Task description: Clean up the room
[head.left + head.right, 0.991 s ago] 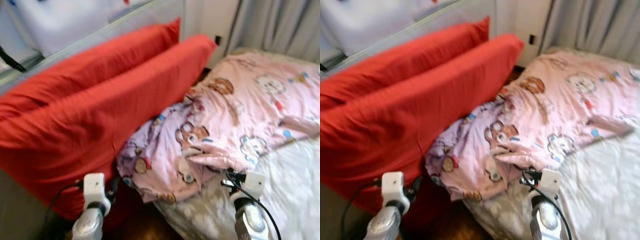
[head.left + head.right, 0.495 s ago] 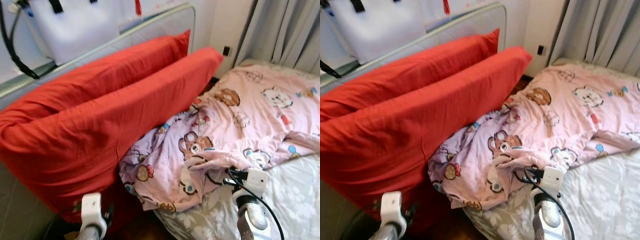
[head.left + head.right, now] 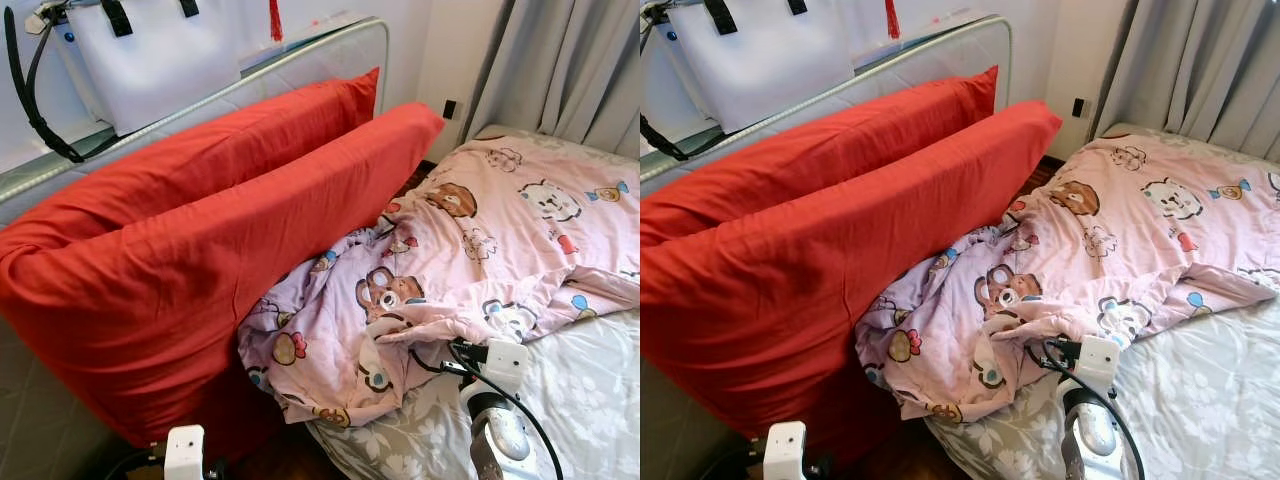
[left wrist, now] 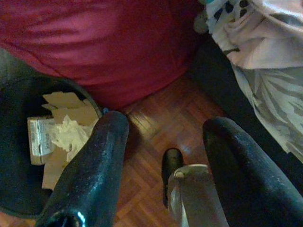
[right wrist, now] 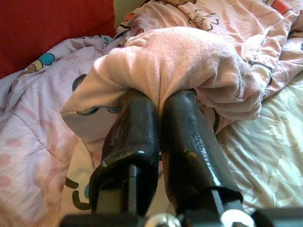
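Note:
A pink quilt with cartoon bears (image 3: 490, 225) lies crumpled over the bed, its near corner bunched beside two big red pillows (image 3: 200, 250). My right gripper (image 5: 158, 101) is shut on a folded edge of the quilt (image 5: 180, 56), the cloth wrapped over both fingertips; its wrist (image 3: 497, 362) sits at the quilt's front edge. My left gripper (image 4: 165, 125) hangs open low over the wooden floor (image 4: 151, 118), with nothing between its fingers, next to the pillow's underside.
A dark bin (image 4: 14, 142) holding paper scraps (image 4: 66, 132) stands on the floor by my left gripper. A grey floral sheet (image 3: 590, 390) covers the mattress. Behind the pillows stand a padded rail (image 3: 300, 55) and a white bag (image 3: 160, 55). Grey curtains (image 3: 570, 60) hang at the back right.
The head view has steadied and sharpened. My left arm has sunk lower at the picture's bottom edge. The right gripper stays on the quilt's front fold.

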`<state>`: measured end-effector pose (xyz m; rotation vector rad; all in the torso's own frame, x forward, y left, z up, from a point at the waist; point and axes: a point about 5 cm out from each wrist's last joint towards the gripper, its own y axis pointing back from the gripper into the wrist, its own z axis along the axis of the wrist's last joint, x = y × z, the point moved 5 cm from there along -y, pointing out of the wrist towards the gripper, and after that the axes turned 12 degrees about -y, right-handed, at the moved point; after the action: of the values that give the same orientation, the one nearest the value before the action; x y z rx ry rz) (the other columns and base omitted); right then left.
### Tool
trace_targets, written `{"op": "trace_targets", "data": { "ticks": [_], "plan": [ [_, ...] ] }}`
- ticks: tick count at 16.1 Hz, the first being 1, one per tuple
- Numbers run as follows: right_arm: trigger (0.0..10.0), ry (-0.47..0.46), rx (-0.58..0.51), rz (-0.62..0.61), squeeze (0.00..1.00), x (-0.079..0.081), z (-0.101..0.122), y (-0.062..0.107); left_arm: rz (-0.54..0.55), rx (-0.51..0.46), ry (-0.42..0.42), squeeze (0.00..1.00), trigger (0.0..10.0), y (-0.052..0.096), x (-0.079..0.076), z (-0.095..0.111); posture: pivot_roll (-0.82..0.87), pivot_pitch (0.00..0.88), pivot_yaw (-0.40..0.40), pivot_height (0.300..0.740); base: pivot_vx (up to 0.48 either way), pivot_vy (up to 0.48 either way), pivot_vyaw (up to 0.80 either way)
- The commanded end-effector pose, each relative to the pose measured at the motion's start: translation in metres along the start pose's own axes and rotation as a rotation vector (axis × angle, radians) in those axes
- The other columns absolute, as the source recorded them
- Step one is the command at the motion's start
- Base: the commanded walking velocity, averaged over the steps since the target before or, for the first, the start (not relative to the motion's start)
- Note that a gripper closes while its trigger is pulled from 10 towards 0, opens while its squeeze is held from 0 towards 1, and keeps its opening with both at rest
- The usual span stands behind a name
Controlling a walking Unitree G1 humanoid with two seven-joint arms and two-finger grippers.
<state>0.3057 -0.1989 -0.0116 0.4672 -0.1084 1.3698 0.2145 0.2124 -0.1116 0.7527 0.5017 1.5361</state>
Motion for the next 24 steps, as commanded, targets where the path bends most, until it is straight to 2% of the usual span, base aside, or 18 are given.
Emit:
{"op": "trace_targets", "data": {
  "ticks": [1, 4, 10, 19, 24],
  "plan": [
    [10.0, 0.007, -0.008, 0.001, 0.00, -0.001, 0.001, 0.002, 0.009, 0.019, 0.009, 0.00, 10.0, 0.001, 0.001, -0.005, -0.02, 0.000, 0.016, 0.740, 0.000, 0.000, 0.00],
    [10.0, 0.018, -0.014, -0.024, 0.00, -0.007, 0.004, -0.001, 0.002, 0.021, -0.007, 0.00, 10.0, 0.000, 0.001, -0.004, -0.01, 0.000, 0.015, 0.740, 0.000, 0.000, 0.00],
    [10.0, 0.010, -0.028, -0.029, 0.00, -0.003, 0.007, -0.003, 0.004, 0.038, -0.001, 0.00, 10.0, 0.002, 0.001, -0.010, 0.00, 0.000, 0.020, 0.740, 0.000, 0.000, 0.00],
    [10.0, 0.012, -0.038, -0.044, 0.00, -0.005, 0.009, -0.004, -0.009, 0.041, 0.004, 0.00, 10.0, 0.002, -0.003, -0.012, 0.00, 0.012, 0.022, 0.740, 0.000, 0.000, 0.00],
    [10.0, 0.018, -0.045, -0.047, 0.00, -0.006, 0.011, -0.004, -0.007, 0.068, 0.006, 0.00, 10.0, 0.004, 0.000, -0.020, 0.00, 0.015, 0.022, 0.740, -0.100, 0.000, 0.00]
  ]
}}
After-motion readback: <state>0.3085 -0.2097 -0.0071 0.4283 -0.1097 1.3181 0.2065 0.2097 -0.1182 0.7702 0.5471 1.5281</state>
